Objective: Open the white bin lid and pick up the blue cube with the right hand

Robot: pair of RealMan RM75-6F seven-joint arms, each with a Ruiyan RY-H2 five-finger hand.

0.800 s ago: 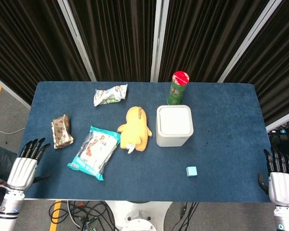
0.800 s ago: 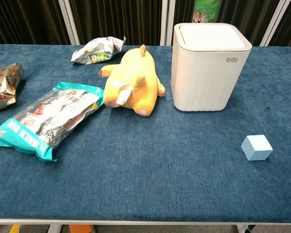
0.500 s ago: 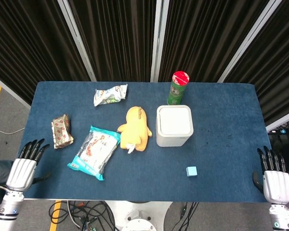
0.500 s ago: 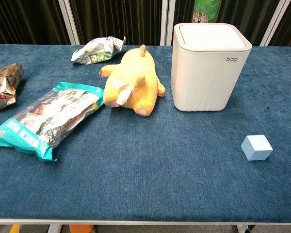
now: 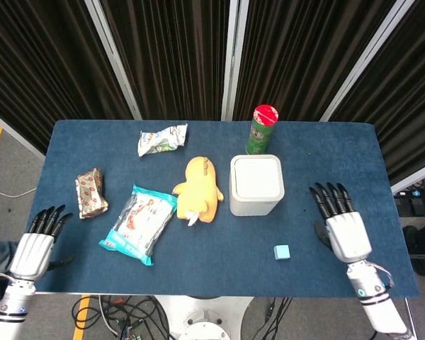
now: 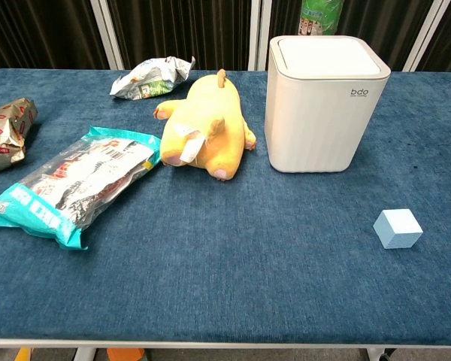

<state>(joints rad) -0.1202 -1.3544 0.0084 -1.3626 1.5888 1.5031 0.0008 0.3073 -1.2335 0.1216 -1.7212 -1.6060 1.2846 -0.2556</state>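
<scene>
Head view, right robot hand (image 5: pixel 346 230) moved inward, near blue cube (image 5: pixel 282 251)

Green can (image 6: pixel 321 16) cut off by chest view's top edge, base hidden behind white bin (image 6: pixel 325 105). Brown packet (image 6: pixel 6 134) clipped at left edge. Neither hand showing in chest view. Print on far crumpled wrapper (image 5: pixel 161 139) too small to read.

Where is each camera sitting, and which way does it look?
Head view: up high, looking down at the whole blue table; the left hand and right hand both show.
Chest view: low at the near edge, looking across; no hands show.
Both see the white bin and blue cube.
</scene>
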